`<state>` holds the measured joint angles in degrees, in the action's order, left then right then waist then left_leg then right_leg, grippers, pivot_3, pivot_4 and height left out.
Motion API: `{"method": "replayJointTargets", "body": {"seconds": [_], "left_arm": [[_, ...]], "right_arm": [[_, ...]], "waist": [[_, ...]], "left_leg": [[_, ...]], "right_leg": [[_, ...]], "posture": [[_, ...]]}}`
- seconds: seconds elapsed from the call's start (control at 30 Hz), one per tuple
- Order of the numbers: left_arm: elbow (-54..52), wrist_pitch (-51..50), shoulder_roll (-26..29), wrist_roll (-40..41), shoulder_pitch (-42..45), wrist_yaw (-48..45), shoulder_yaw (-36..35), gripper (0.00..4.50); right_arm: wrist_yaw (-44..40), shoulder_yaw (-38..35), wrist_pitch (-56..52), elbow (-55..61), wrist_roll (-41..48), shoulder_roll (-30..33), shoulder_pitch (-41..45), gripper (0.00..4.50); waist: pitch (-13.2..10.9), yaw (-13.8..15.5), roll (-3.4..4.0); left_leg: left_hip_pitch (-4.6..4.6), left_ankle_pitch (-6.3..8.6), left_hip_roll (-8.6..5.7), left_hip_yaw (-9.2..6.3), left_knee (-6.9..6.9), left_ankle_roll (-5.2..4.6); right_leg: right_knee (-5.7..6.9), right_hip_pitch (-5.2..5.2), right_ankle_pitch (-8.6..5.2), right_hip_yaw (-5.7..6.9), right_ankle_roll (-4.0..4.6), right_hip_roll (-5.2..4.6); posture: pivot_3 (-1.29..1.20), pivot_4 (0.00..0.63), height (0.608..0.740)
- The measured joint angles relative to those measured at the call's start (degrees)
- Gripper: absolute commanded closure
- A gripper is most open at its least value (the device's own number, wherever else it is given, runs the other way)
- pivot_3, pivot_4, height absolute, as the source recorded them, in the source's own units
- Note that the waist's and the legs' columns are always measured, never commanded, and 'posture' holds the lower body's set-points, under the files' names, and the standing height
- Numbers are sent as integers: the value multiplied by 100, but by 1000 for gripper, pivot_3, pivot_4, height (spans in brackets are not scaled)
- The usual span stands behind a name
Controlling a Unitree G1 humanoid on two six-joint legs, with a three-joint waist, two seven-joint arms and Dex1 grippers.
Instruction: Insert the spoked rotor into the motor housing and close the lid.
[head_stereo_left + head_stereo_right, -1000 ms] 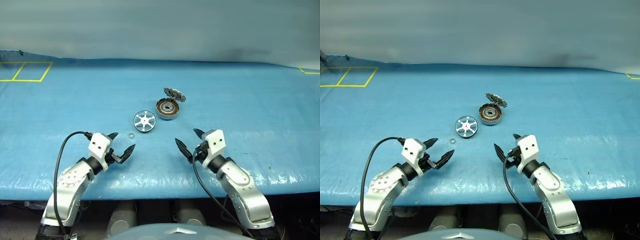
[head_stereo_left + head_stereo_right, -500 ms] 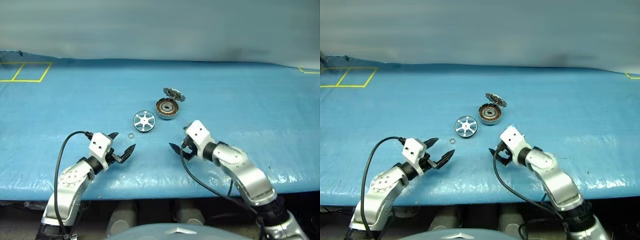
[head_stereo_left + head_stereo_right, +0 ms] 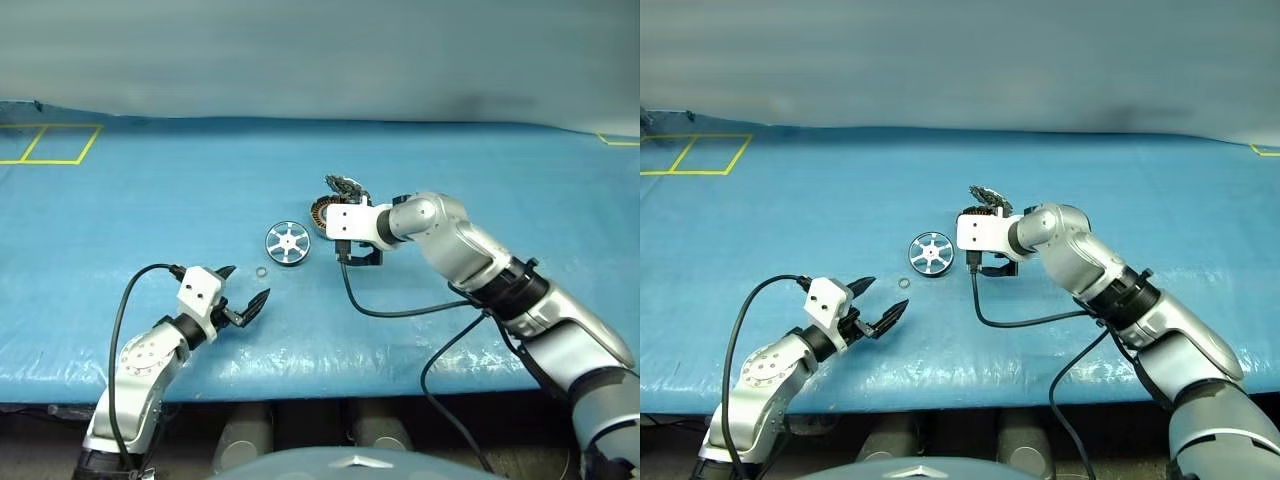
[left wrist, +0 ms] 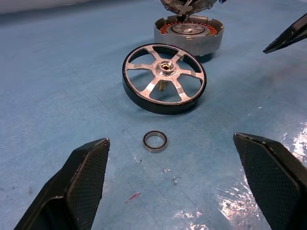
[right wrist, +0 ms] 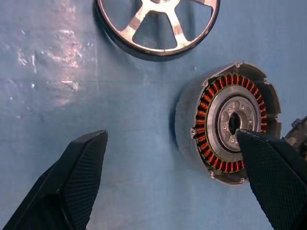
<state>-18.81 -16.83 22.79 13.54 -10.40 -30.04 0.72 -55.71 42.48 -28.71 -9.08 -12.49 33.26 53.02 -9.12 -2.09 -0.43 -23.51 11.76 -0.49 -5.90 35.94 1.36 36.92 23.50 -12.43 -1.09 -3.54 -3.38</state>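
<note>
Right hand (image 3: 992, 262) hangs wide open and empty over the motor housing (image 5: 225, 122) at frame centre; the spoked rotor (image 3: 931, 253) lies flat just left of it, nearer this hand. Left hand (image 3: 878, 305), open and empty, waits lower left; the lid (image 3: 990, 197) stands raised behind the housing.

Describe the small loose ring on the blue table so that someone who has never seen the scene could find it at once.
On the blue table, find the spoked rotor lying flat beside the grey housing with copper windings. On the robot's side of the rotor, apart from it, lies the ring. It is a plain metal band with no spokes or hub, by far the smallest part there.
</note>
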Motion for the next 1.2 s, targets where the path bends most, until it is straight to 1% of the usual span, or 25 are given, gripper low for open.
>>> {"method": "replayJointTargets", "body": {"seconds": [0.17, 0.23, 0.33, 0.57, 0.8, 0.9, 1.07, 1.1, 1.2], "left_arm": [[-38, 19, -15, 1, -150, 54, -15, 11], [-47, 28, -18, 1, -202, 87, -19, 11], [-92, 39, -20, 0, -274, 132, -19, 11], [-156, 107, -67, 1, -334, 224, -15, 11], [-155, 137, -114, 0, -354, 254, -9, 11], [-155, 149, -120, 0, -355, 256, -9, 0], [-155, 156, -138, 0, -356, 257, -7, 0], [-155, 158, -141, 0, -356, 257, -7, 0], [-155, 162, -165, -1, -355, 257, -3, 0]], "right_arm": [[-225, 105, 741, -1315, -372, -518, 464, 0], [-255, 103, 972, -1743, -500, -667, 606, 0], [-266, 56, 1226, -2273, -630, -842, 765, 0], [-322, -74, 1613, -3071, -816, -1082, 968, 0], [-462, -167, 1824, -3396, -946, -1285, 972, 0], [-484, -244, 1840, -3487, -978, -1349, 972, 605], [-442, -372, 1870, -3518, -1084, -1414, 988, 2274], [-446, -384, 1873, -3520, -1102, -1422, 989, 2443], [-464, -421, 1875, -3522, -1157, -1446, 987, 2441]], "waist": [[-4, -6, 6], [-5, -1, 8], [-8, -3, 13], [-13, -12, 22], [-16, -15, 28], [-16, -17, 28], [-16, -15, 28], [-16, -16, 28], [-16, -17, 28]], "left_leg": [[0, 0, 0, 0, -2, 0], [0, 0, 0, -1, -2, 0], [0, 0, 0, -1, -2, 1], [1, 0, 0, 0, -6, 1], [2, 0, 0, 0, -6, 1], [4, 0, 0, 0, -5, 2], [4, 0, 0, 0, -7, 2], [4, 0, 0, -1, -7, 2], [4, 0, 0, 0, -7, 2]], "right_leg": [[1, 2, 15, -1, 11, 0], [1, 2, 27, 0, -5, 0], [1, 3, 27, 0, -5, 1], [2, 4, 30, 0, -1, 2], [5, 5, 31, -1, -1, 3], [6, 3, 31, -1, -1, 3], [6, 3, 31, -1, -1, 3], [6, 3, 31, -1, 0, 3], [6, 4, 31, -1, -1, 3]], "posture": [[0, 150, 740], [0, 150, 740], [0, 150, 740], [0, 150, 740], [0, 150, 740], [0, 150, 740], [0, 150, 740], [0, 150, 740], [0, 150, 740]]}}
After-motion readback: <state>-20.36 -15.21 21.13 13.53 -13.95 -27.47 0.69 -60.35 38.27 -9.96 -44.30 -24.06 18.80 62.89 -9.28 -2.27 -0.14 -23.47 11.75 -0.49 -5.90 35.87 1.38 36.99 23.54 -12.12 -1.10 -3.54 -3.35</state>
